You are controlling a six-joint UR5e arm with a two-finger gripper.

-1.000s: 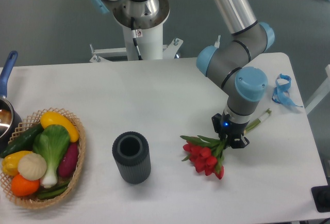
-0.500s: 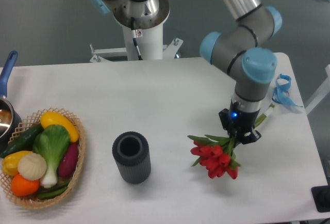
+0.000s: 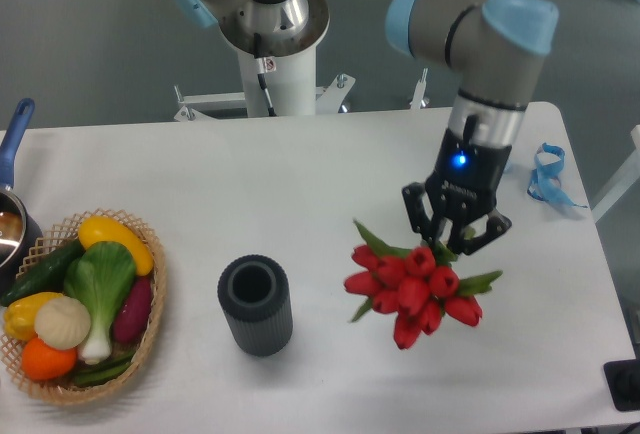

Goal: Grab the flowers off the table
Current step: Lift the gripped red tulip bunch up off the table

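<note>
At the left edge of the wide, smooth white tabletop (image 3: 330, 174) a blue-handled metal pot (image 3: 12, 209) is cut off by the frame, beside a woven wicker basket of glossy vegetables (image 3: 82, 306). Right of it stands a ribbed dark grey cylinder (image 3: 255, 305). Further right, the black two-finger end effector (image 3: 452, 237) is clamped on the bunch of red tulips with green leaves (image 3: 412, 288) (stems hidden behind blooms), held above the tabletop's right part; a blue ribbon (image 3: 547, 175) lies by the right rim.

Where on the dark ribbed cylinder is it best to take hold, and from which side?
Probably the ribbed side wall of the dark cylinder, coming from above with the fingers on opposite sides. It stands upright, open end up, with free table around it.
</note>
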